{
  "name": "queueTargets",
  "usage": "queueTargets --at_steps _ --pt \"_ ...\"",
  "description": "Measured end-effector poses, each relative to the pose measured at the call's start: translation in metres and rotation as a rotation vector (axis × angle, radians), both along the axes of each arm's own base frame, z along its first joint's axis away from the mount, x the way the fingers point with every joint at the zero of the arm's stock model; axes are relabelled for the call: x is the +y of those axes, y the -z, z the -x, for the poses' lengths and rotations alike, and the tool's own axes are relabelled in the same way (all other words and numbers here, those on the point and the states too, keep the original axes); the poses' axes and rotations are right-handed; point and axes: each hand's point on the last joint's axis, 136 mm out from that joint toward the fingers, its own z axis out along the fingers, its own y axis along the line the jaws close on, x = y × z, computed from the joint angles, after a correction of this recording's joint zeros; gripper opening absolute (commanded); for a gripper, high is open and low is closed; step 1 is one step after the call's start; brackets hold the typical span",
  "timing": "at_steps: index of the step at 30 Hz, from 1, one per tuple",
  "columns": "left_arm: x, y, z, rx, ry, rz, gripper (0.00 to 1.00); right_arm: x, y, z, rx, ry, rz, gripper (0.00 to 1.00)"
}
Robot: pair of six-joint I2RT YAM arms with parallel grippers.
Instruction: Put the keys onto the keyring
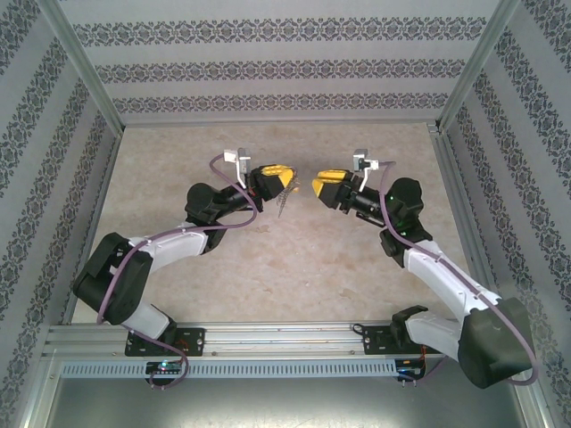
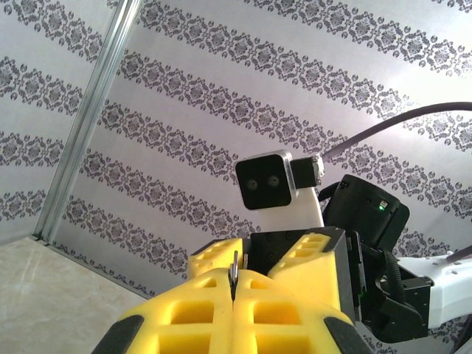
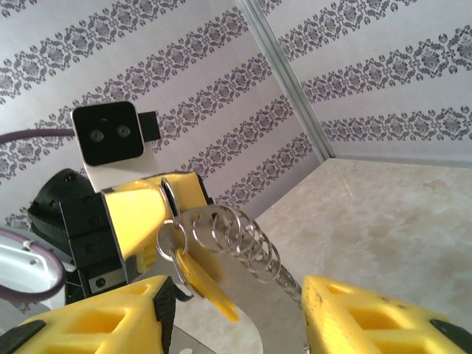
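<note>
I am holding the keyring (image 3: 273, 321) up in the air with my left hand (image 1: 285, 181), whose yellow fingers are pressing tight together on its upper end. From my left wrist I am seeing just a thin metal edge poking up out of the seam between them. The keyring is hanging down from that grip, well clear of the surface (image 1: 268, 276) and over its far middle. A row of small silver rings (image 3: 247, 236) is dangling along one of its long edges. The key (image 3: 200, 284), with its yellow plastic head slanting downward, is hanging off the keyring just under my left fingertips, beside the first of those rings.

My right hand (image 1: 317, 185) is facing the left one from the other side, about level with it. Its two yellow fingers are standing apart at a middling width and gripping nothing. From my right wrist I am looking between them straight at the key and the rings. The key is lying close to one finger, but I cannot tell whether it is touching. From above, a narrow gap is showing between my two hands. The black camera (image 3: 110, 134) on my left wrist is pointing back toward my right hand, and patterned walls (image 1: 285, 71) are standing round the surface
</note>
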Motion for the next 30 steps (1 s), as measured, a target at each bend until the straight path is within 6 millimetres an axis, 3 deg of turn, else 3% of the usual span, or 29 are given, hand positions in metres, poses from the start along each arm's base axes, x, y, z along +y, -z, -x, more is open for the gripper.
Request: queueTargets --at_steps 14,26,30 --pt "0.0 0.0 0.0 0.027 0.013 0.013 0.0 0.039 -0.019 0.001 -0.025 -0.102 -0.045 0.41" --pt "0.0 0.0 0.0 0.032 0.015 0.015 0.0 0.041 -0.021 -0.005 -0.024 -0.099 -0.065 0.3" --pt "0.0 0.0 0.0 0.035 0.016 0.016 0.0 0.042 -0.022 -0.007 -0.029 -0.099 -0.072 0.22"
